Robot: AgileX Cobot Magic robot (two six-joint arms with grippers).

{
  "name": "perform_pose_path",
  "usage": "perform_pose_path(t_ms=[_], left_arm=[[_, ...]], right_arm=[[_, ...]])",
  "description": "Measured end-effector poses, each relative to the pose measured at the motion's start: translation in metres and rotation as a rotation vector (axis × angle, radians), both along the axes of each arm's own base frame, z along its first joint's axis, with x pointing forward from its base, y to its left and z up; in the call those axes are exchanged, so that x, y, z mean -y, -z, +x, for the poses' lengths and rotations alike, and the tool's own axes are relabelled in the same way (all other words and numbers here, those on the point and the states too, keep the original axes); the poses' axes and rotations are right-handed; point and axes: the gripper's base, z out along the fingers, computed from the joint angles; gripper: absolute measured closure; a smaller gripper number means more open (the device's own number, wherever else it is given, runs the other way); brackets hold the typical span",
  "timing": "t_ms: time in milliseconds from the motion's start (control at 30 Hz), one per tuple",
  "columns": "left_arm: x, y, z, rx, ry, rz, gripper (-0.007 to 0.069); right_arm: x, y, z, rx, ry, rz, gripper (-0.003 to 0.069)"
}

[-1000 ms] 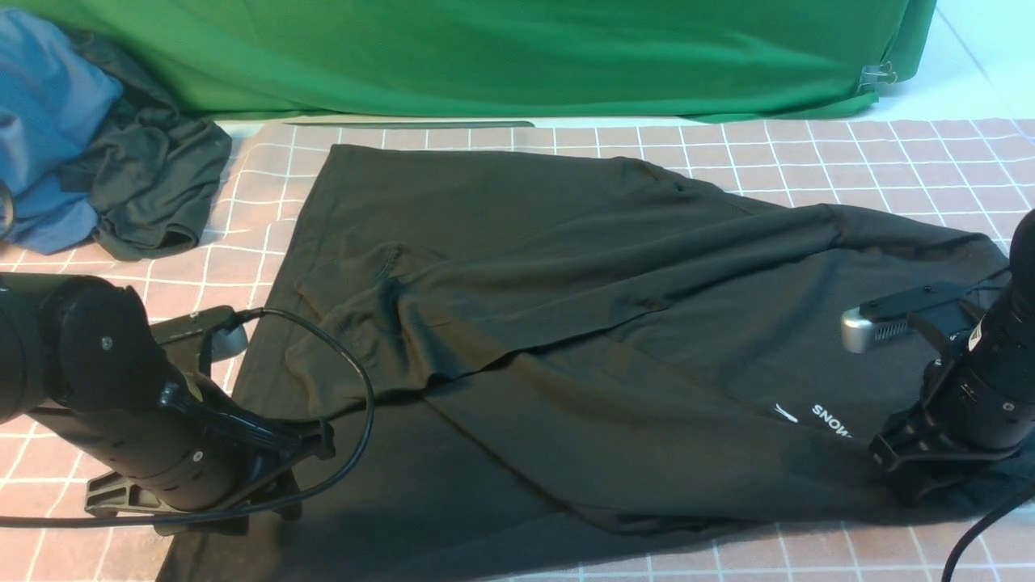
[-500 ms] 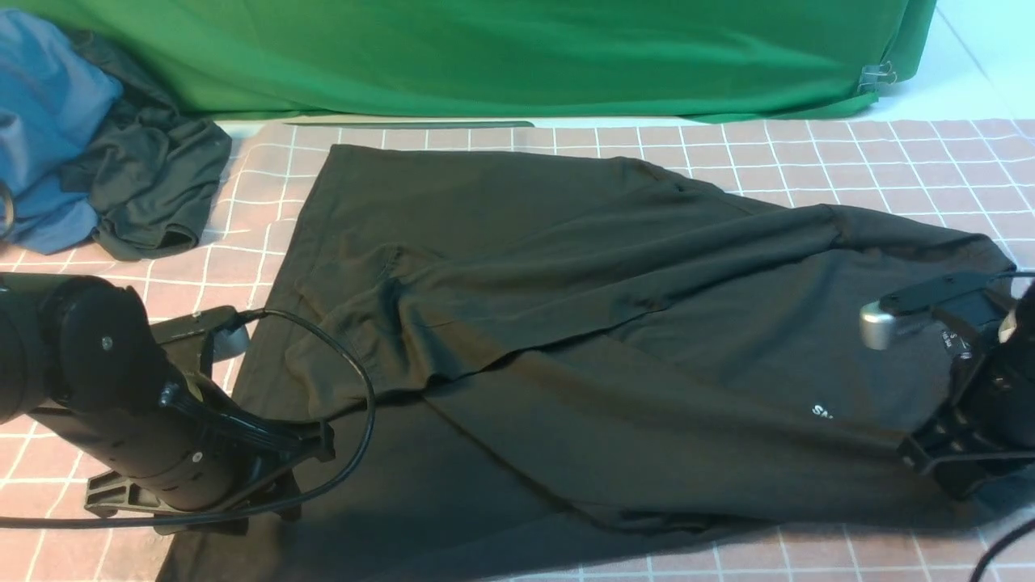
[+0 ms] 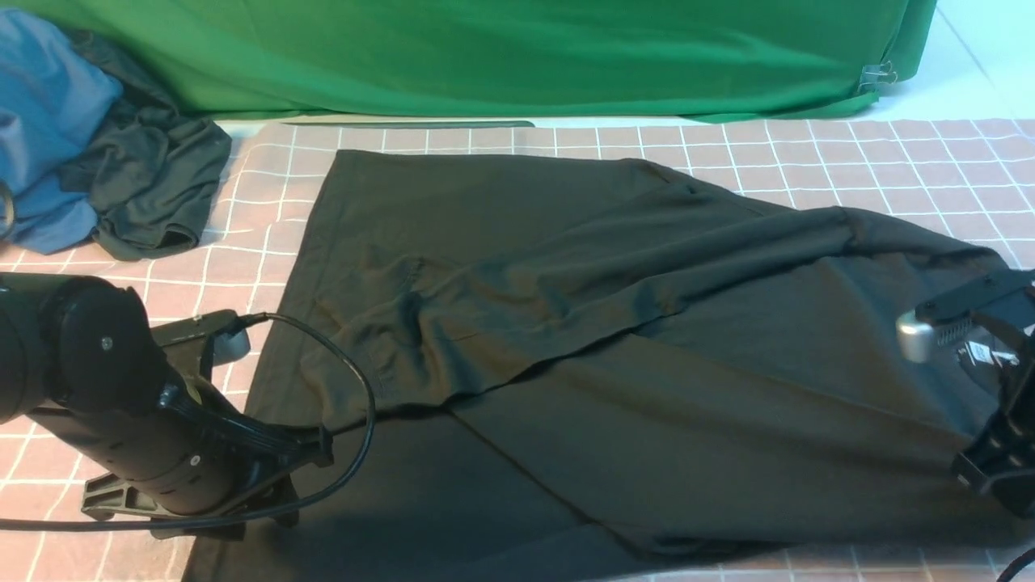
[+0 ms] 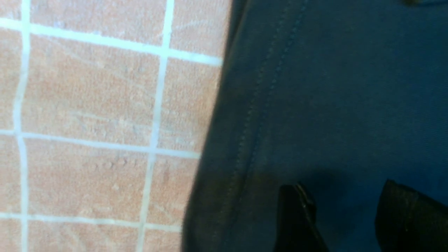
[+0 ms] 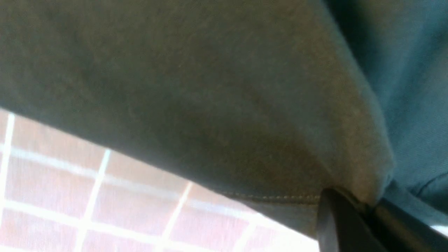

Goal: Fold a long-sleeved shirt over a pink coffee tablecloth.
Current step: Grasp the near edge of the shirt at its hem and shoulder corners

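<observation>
Long-sleeved shirt (image 3: 566, 323) lies mostly spread on pink coffee tablecloth (image 3: 849, 153), one sleeve over body; looks early, main folds left. Right gripper (image 5: 367, 206) pinches shirt edge; left gripper (image 4: 346, 210) gapes empty over hem.

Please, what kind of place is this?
Probably a staged robot test table, not a home: a green backdrop cloth held by a clip, and the long-sleeved shirt spread on the pink coffee tablecloth between the left arm and right arm.
</observation>
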Motion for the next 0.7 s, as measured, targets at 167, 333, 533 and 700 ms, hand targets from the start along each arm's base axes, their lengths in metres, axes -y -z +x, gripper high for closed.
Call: perform_pose_path(t_ms=[167,333,533,700], left_arm=[[-0.001,0.0,-0.001,-0.012,0.004,0.007,0.0289],[-0.002,0.001,-0.008,-0.092,0.02,0.028,0.0289],[-0.004,0.002,-0.015,-0.16,0.03,0.046,0.0289],[-0.007,0.002,-0.016,-0.172,0.048,0.087,0.0284]], right_arm=[[0.001,0.0,0.001,0.012,-0.01,-0.008,0.0592],[0.001,0.0,0.005,0.054,-0.001,-0.008,0.0591],[0.001,0.0,0.006,0.07,0.048,-0.01,0.0432],[0.001,0.0,0.006,0.072,0.052,-0.011,0.0237]])
